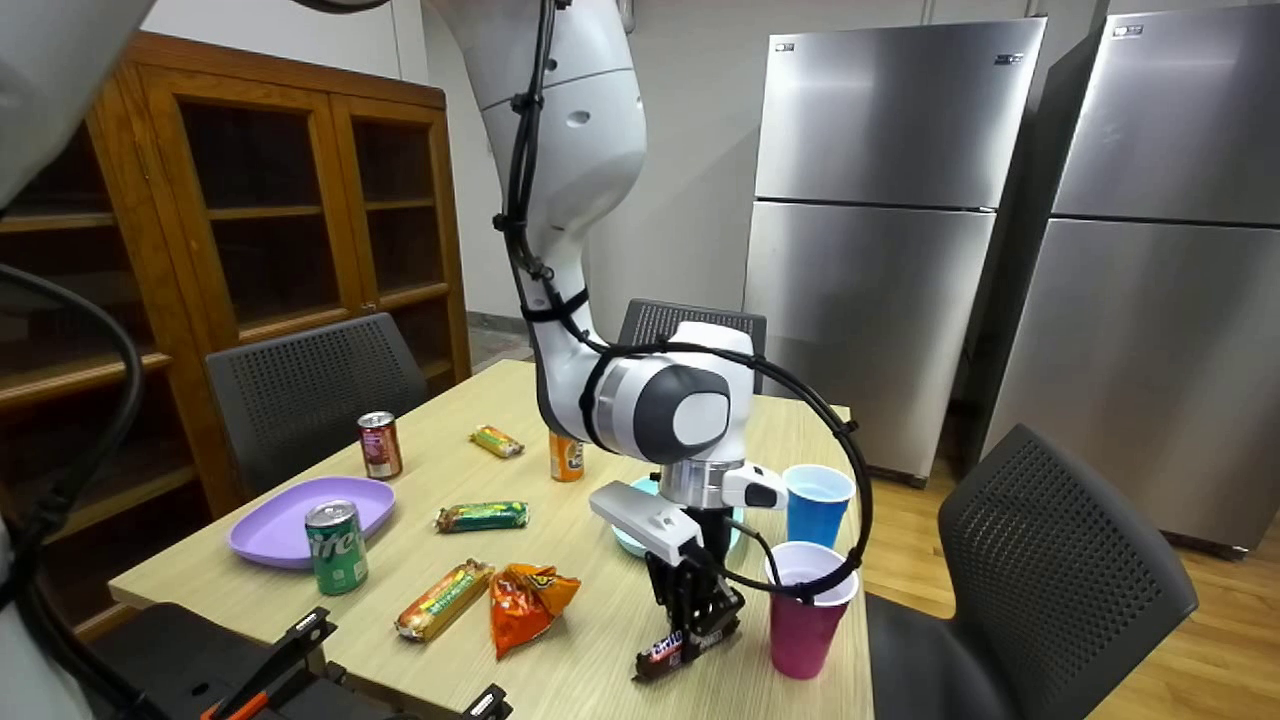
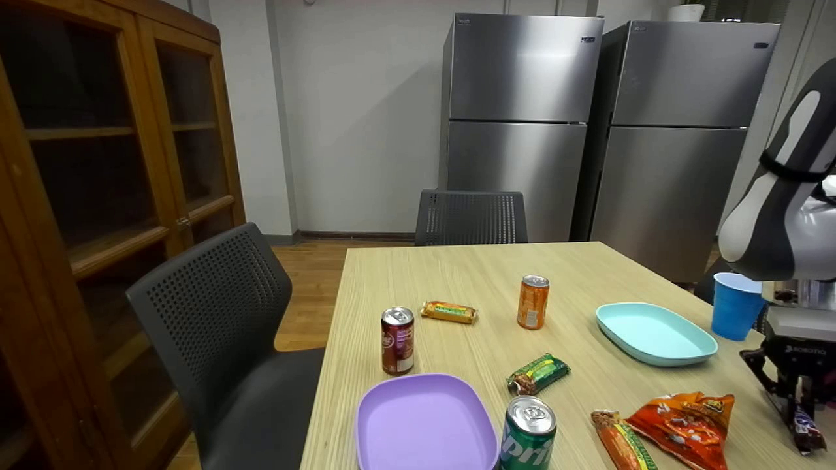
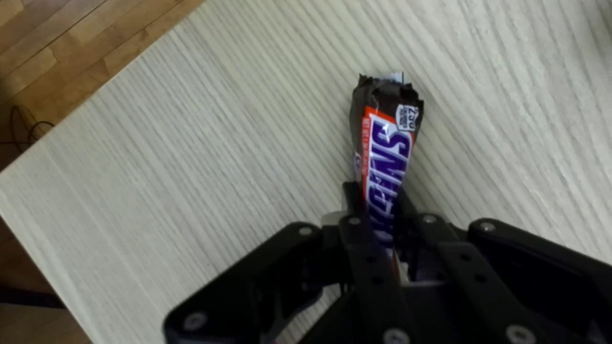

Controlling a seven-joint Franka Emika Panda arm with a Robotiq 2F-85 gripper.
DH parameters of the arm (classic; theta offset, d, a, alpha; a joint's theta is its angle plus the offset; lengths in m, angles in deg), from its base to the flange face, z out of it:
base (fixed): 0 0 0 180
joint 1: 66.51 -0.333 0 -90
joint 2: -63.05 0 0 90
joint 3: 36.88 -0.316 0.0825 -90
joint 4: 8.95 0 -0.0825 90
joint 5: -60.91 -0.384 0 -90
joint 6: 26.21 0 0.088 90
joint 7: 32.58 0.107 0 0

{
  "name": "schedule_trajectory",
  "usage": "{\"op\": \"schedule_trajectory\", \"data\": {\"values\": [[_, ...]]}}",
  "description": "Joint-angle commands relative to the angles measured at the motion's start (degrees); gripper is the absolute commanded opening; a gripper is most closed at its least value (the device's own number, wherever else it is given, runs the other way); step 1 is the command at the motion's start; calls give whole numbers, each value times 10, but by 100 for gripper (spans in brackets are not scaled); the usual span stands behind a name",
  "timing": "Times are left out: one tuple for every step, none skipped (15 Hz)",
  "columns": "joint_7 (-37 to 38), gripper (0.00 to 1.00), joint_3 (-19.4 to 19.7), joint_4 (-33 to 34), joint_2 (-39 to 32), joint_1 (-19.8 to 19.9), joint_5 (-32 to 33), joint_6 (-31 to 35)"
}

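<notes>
Grey walls [image 2: 359, 130] and 2 steel fridges [image 2: 522, 85] stood behind a pale wooden table [image 2: 450, 267]. Near a corner of that table, the gripper [image 3: 380, 205] pointed down with its fingers clenched around the middle of a dark candy bar [image 3: 389, 148]. In the wrist view, 1 crimped end of the candy bar stuck out past the fingertips, its lettering facing the camera; whether it rested on the wood or hung just above could not be told. Just beside the gripper, a pink cup [image 1: 808, 640] stood upright, with a blue cup [image 1: 813, 515] upright behind it. A turquoise plate [image 2: 656, 334] lay near the blue cup. Across from the pink cup, past the gripper, lay an orange chip bag [image 1: 530, 605], and just beside it a gold snack bar [image 1: 445, 600]. Farther out, a green snack bar [image 1: 482, 516] and a yellow snack bar [image 1: 497, 441] lay flat, and an orange can [image 2: 533, 303] stood between the yellow snack bar and the turquoise plate. Well apart from the gripper, a purple plate [image 1: 280, 515] had a green can [image 1: 337, 550] upright just beside it and a dark red can [image 1: 380, 447] upright near it. Around the table stood 3 dark chairs [image 1: 320, 400], and a wooden cabinet [image 1: 260, 200] showed in both exterior views.
</notes>
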Motion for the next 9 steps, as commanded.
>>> {"op": "schedule_trajectory", "data": {"values": [[0, 4, -1, -16, 28, -7, 14, -13], [-1, 4, 0, -21, 37, -10, 16, -13], [-3, 4, 1, -27, 47, -13, 18, -12], [-6, 4, 0, -32, 57, -15, 22, -14], [-11, 4, -1, -37, 71, -16, 24, -21], [-12, 3, -1, -41, 81, -19, 29, -25], [-11, 4, 1, -43, 91, -23, 35, -29], [-7, 4, 3, -44, 97, -30, 44, -34], [-5, 4, 2, -44, 105, -34, 53, -40]]}}
